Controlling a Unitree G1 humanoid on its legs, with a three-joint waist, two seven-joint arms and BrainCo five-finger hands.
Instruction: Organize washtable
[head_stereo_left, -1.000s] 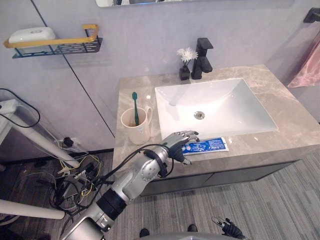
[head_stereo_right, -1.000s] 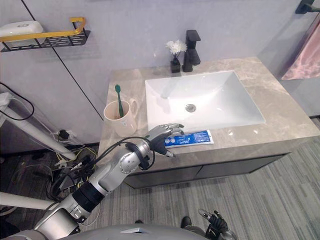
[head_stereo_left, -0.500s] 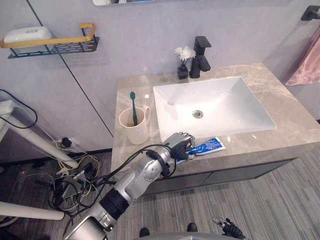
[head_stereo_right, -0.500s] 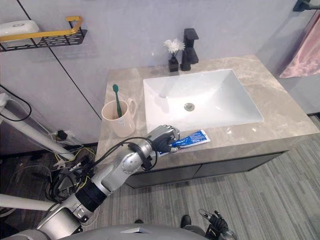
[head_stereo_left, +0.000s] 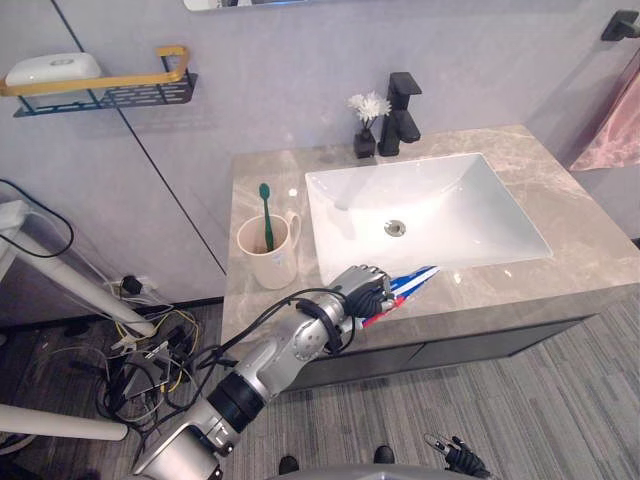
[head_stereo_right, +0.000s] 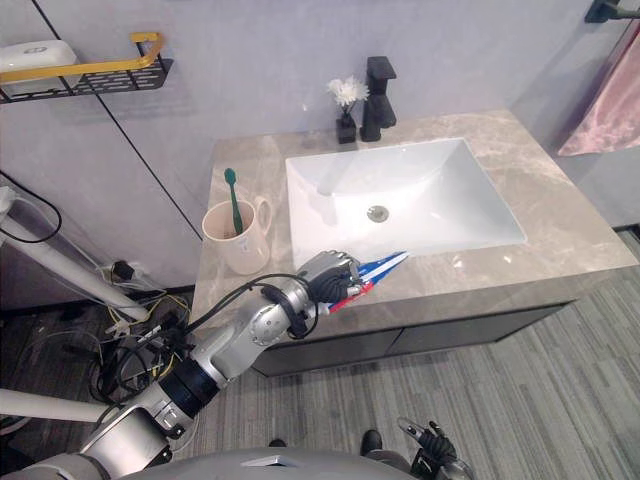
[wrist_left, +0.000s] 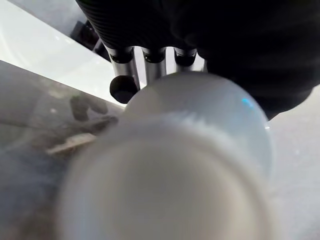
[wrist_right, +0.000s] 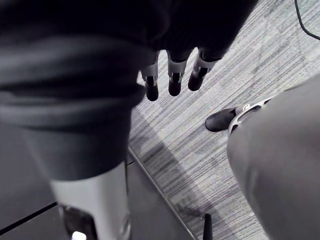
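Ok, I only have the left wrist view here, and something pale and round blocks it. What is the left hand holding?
Observer: The left hand is curled round a blue, white and red toothpaste tube, tilted above the countertop's front edge.
Operator: Is there a cup nearby?
Observer: A cream mug stands on the countertop beside the sink, a green toothbrush upright in it.
Operator: And the other arm?
Observer: The right hand hangs open over the floor, holding nothing.

No legible text anywhere (toothpaste tube (head_stereo_left: 408, 283) markings too small to read)
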